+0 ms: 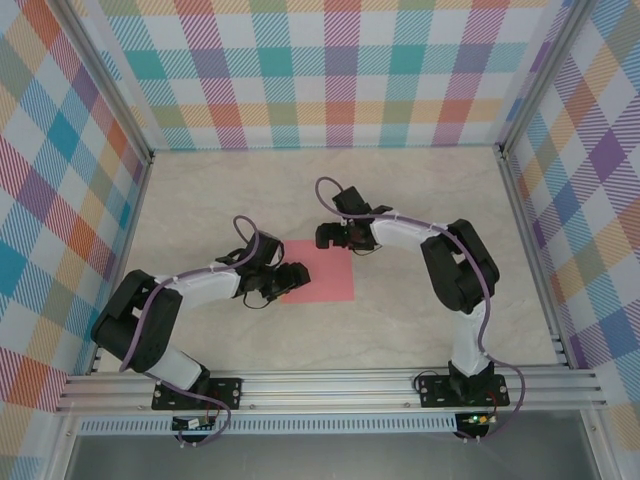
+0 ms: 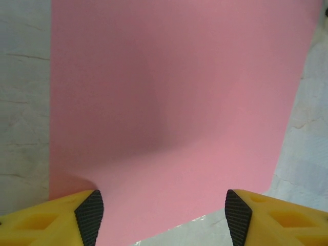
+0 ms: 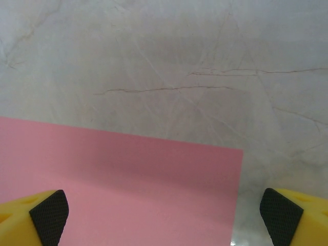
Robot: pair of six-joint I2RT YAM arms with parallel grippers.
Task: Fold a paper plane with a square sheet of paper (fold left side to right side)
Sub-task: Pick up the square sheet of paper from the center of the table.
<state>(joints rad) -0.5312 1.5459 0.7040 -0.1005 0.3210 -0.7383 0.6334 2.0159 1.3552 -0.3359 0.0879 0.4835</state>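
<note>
parted jaws over pink paper (image 2: 174, 102)

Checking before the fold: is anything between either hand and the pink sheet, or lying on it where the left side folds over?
Nothing visible. The square sheet of paper lies bare, left hand at its left edge, right hand at its far edge.

My overhead feed is bright and evenly lit, with only faint, soft shadows on the tabletop (image 1: 400, 190). On the left wrist feed, a blurry grey shadow sits mid-frame on the square sheet of paper (image 2: 174, 102), and a small glare shows toward 6 o'clock. The right wrist feed looks slightly soft, with shadow dimming the sheet's 12 o'clock edge.
</note>
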